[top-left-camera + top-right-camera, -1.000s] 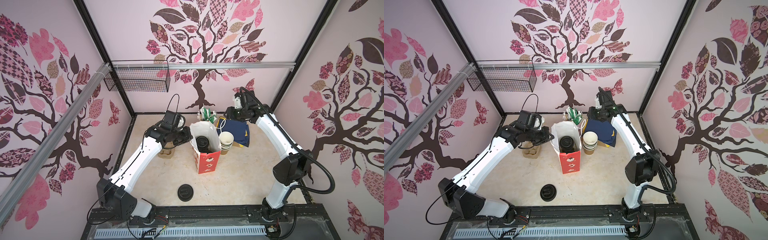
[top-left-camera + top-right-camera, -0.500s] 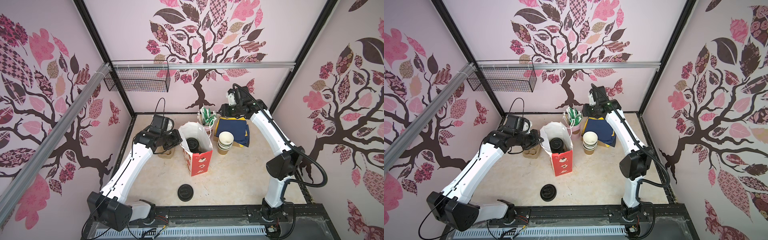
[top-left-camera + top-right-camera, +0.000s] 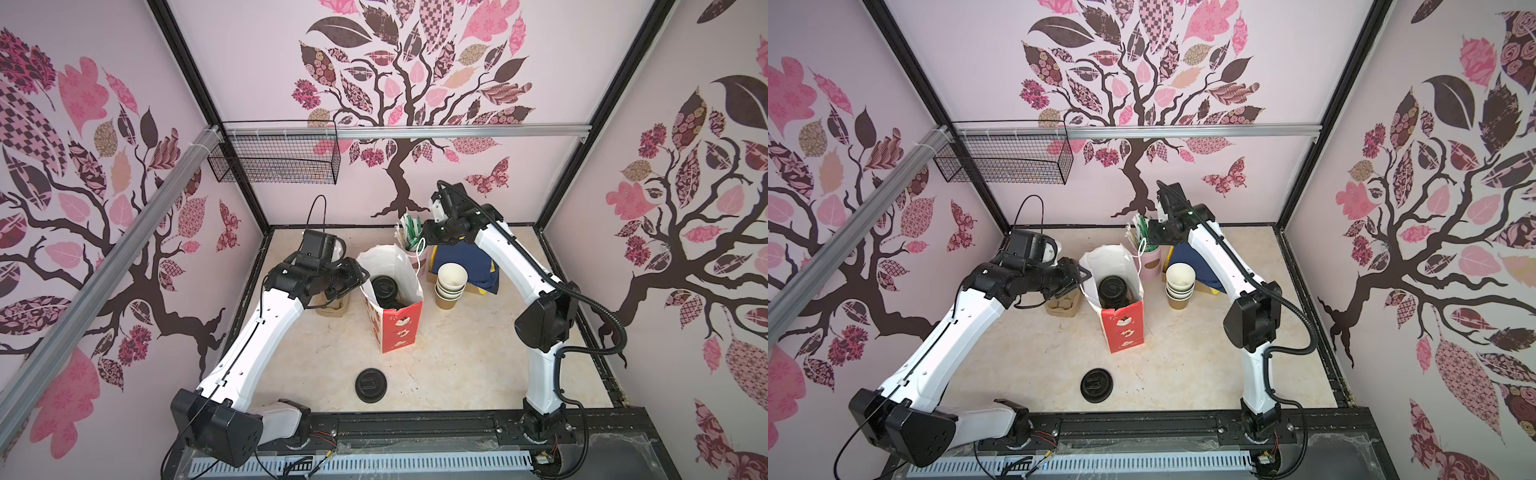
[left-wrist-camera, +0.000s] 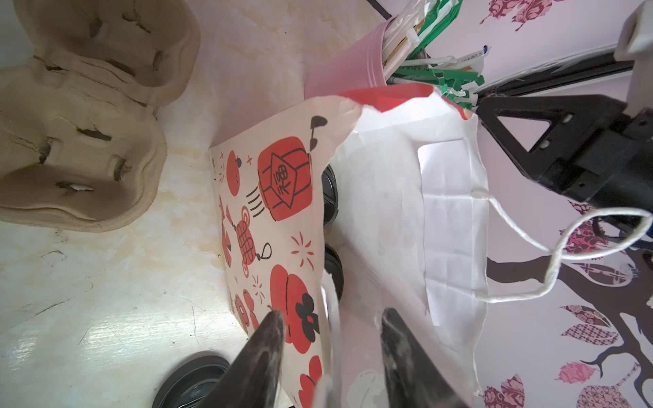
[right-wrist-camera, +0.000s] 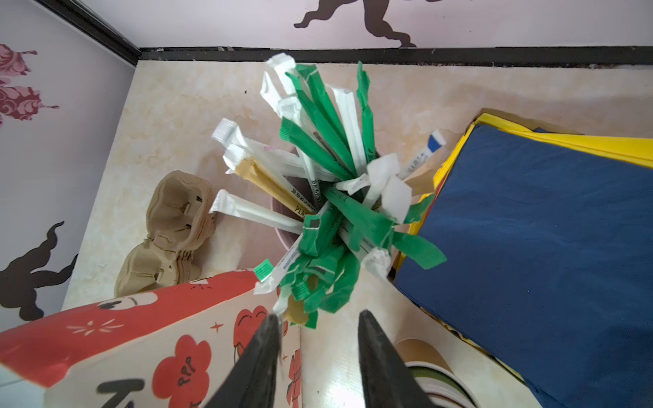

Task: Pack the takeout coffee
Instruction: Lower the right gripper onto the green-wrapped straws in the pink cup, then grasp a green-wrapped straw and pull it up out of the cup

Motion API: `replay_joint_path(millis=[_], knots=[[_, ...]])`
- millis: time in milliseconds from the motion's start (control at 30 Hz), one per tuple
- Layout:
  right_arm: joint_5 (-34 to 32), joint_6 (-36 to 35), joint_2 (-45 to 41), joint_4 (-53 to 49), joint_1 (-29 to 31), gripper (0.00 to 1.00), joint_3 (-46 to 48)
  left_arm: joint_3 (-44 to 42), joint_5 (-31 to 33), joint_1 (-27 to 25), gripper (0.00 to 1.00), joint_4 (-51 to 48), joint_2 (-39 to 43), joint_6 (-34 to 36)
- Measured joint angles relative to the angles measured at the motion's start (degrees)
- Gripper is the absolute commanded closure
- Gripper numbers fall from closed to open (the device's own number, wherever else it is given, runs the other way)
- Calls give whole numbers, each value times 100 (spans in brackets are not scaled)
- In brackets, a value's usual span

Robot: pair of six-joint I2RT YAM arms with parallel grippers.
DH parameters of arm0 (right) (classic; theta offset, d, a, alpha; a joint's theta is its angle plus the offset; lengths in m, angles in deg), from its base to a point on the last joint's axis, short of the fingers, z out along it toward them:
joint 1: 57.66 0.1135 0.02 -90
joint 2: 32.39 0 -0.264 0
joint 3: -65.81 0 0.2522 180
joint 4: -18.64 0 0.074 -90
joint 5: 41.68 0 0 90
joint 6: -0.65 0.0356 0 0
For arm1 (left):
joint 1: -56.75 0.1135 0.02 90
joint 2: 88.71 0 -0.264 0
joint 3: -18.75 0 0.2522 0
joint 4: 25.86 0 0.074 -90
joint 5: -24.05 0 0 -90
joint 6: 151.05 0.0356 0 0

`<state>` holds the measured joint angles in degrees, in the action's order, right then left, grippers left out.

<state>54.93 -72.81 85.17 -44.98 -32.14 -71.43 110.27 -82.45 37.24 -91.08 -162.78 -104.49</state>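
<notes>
Now the left gripper [image 4: 332, 312] has let go of the bag [image 3: 395, 328], jaws apart; the right gripper [image 5: 318, 314], also apart, nears the straws [image 5: 318, 169]; the cups [image 3: 384, 286] look packed.

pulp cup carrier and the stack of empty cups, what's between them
The red-and-white paper bag stands between the carrier and the cup stack, open, with the black-lidded coffee cups inside it; both top views show this.
</notes>
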Motion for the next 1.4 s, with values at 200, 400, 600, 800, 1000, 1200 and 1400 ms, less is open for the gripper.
replay_joint_path(millis=[200, 400, 600, 800, 1000, 1200, 1400], knots=[[-168, 61, 122, 11, -9, 68, 0, 0, 55, 4, 50, 0, 0, -2], [-216, 151, 223, 66, -13, 78, -2, 2, 90, 4, 50, 26, 2, -2], [-232, 177, 240, 120, -13, 92, -28, 2, 118, 15, 50, 37, 50, -2], [-229, 164, 240, 120, -13, 100, -129, 2, 133, 15, 49, 35, 85, -2], [-232, 153, 234, 68, -13, 100, -337, 2, 144, 35, 47, 37, 94, -2], [-232, 142, 221, -46, -13, 100, -374, 2, 144, 35, 45, 55, 96, 4], [-225, 144, 216, -140, -13, 100, -374, 2, 151, 35, 41, 129, 127, 35]])
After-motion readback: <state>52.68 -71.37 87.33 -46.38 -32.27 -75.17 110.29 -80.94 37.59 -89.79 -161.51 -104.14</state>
